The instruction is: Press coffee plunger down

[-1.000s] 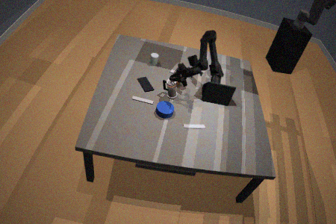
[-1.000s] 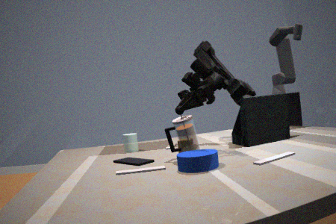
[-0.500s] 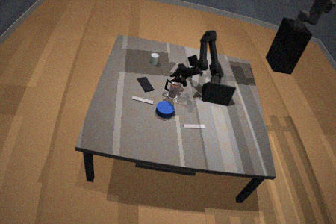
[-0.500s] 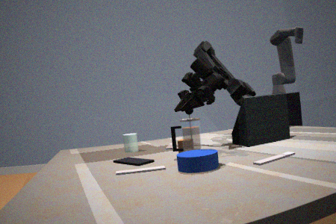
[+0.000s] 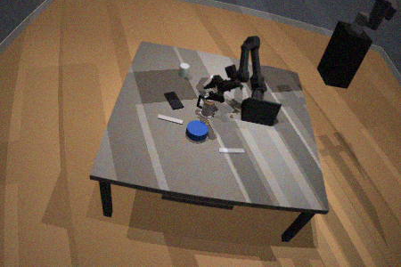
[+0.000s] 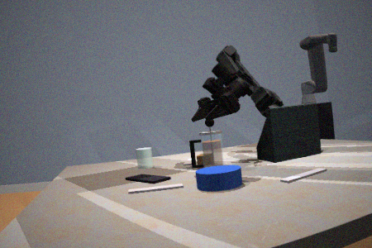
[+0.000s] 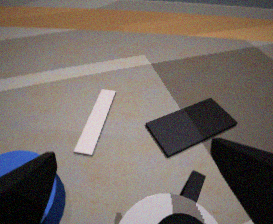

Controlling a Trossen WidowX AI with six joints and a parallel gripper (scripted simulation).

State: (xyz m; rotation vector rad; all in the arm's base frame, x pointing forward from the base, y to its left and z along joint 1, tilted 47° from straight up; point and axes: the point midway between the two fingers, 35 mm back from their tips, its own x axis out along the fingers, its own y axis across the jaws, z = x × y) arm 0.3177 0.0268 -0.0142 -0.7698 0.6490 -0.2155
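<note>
claw state: the dark parallel-jaw claw (image 6: 205, 116) is hanging wide open and gripping nothing, its two fingers sitting at the far edges of the wrist view
press vs claw: the clear glass coffee press with the black handle (image 6: 208, 149) is standing right under the claw, its black round plunger knob (image 6: 209, 122) sitting just below the fingertips and apart from them
press location: it's sitting on the grey striped table (image 5: 151, 162), just behind the flat blue round disc (image 6: 218, 177)
press axis: it's standing upright, long axis running vertical, rod pointing straight up at the claw
handle: it's sticking out on the side nearer the pale green cup (image 6: 144, 157)
</note>
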